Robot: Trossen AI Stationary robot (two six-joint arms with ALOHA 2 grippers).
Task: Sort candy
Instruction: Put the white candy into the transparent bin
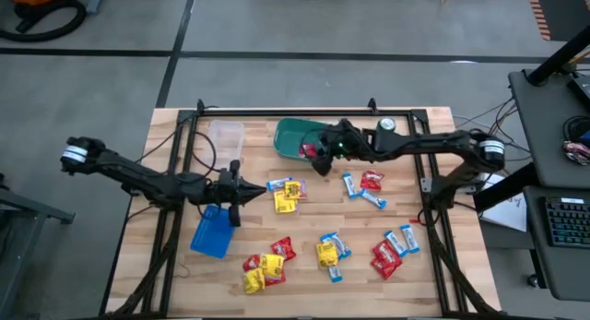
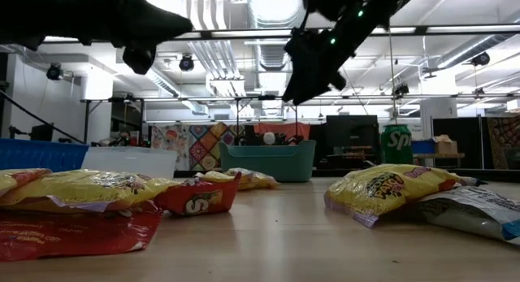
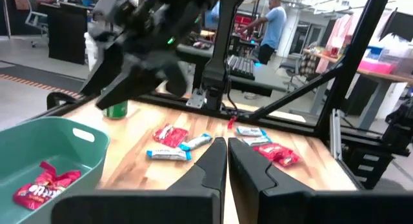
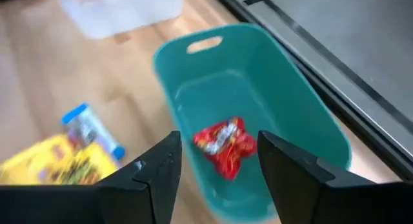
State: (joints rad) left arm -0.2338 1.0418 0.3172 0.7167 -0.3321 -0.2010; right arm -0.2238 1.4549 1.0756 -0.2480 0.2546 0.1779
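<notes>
Red (image 1: 371, 180), yellow (image 1: 288, 195) and blue-and-white (image 1: 353, 186) candy packets lie scattered on the wooden table. My right gripper (image 1: 318, 157) hangs open and empty above the teal bin (image 1: 293, 136). One red packet (image 4: 222, 145) lies on the bin's floor, below the gap between the fingers (image 4: 218, 139). My left gripper (image 1: 241, 184) is shut and empty. It hovers above the table between the blue bin (image 1: 212, 232) and the yellow packets. Its wrist view (image 3: 227, 146) looks toward the teal bin (image 3: 58, 140) and the red packet (image 3: 45, 185) in it.
A clear bin (image 1: 226, 136) stands at the far left, next to the teal one. A green drink can (image 1: 385, 124) stands at the far edge. Mixed packets lie in heaps near the front edge (image 1: 263, 265) and at the right (image 1: 392, 251). A black frame rail (image 1: 286, 112) rings the table.
</notes>
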